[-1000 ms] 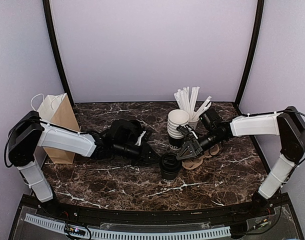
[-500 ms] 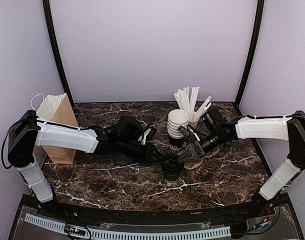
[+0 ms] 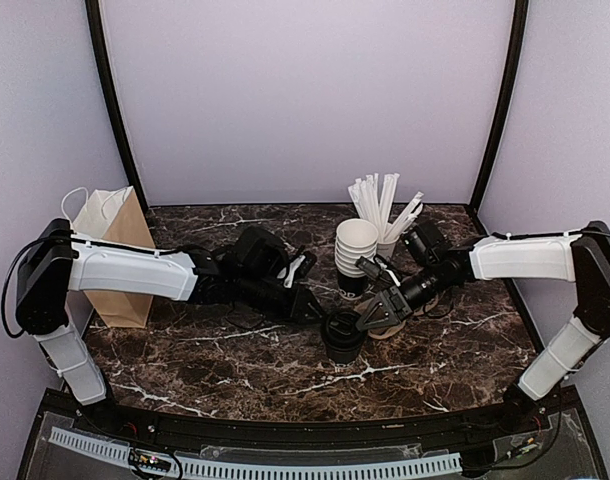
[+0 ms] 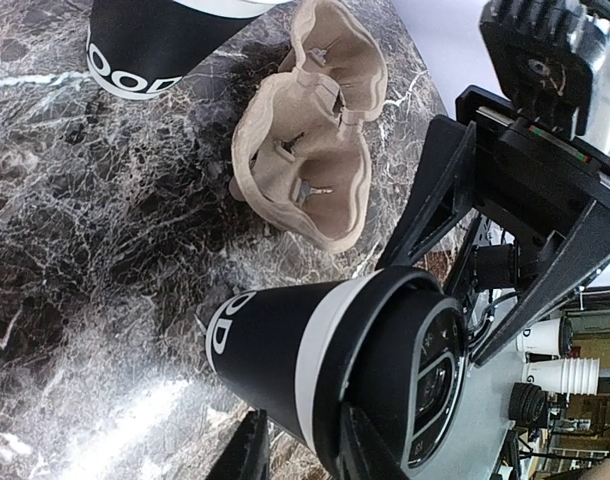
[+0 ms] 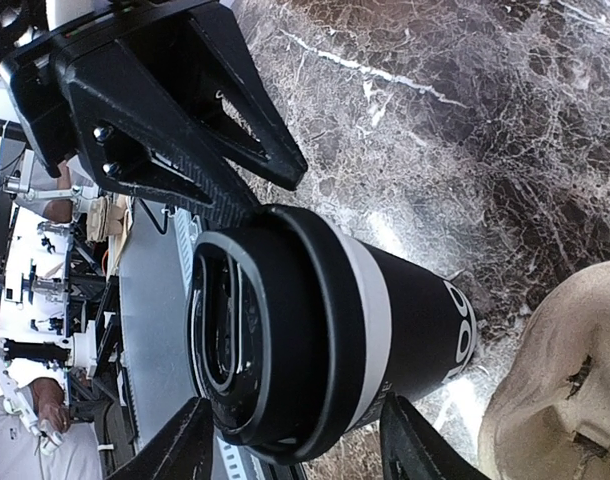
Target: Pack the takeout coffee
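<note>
1. Black lidded takeout coffee [image 3: 342,333] stands upright on the marble bench [image 3: 235,362], centre front, between my two arms. Not packed yet.
2. Right jaws: spread and released, straddling the cup from its right. Right fingers [image 5: 180,450] flank the lid with slivers of gap, and I see no squeeze.
3. Left jaws: only partly apart, nosed in at the lid rim from the cup's left. I cannot tell whether they pinch the rim or just sit against it, because the cup blocks the tips.
4. Why both are there, my read: one side steadies the cup while the other lets go, so it doesn't tip.
5. Pulp carrier [image 4: 310,130] lies just beside the cup, partly under my right arm. The cup is not in it. It looks like the cup's next stop.
6. Kraft bag [image 3: 113,250] stands upright at far left, well apart from the cup. Probably the final destination.
7. Cup stack [image 3: 355,250] and straws [image 3: 378,205] sit just behind my right arm. I need to keep clear of them on any lift.
</note>
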Controlling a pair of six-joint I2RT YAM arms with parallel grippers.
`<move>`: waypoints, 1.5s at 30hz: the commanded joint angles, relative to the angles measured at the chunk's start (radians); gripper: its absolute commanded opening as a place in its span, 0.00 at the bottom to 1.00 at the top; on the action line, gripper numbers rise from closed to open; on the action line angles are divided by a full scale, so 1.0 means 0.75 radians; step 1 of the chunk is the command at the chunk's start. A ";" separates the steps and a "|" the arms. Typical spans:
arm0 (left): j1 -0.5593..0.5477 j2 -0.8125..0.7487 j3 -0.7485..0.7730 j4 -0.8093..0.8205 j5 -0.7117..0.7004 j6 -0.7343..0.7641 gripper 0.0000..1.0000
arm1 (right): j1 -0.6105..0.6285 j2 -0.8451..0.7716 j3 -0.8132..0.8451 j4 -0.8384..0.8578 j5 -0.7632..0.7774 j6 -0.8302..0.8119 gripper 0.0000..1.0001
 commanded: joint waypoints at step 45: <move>-0.111 -0.037 0.136 -0.373 -0.123 0.132 0.44 | -0.023 -0.082 0.052 -0.314 0.104 -0.462 0.63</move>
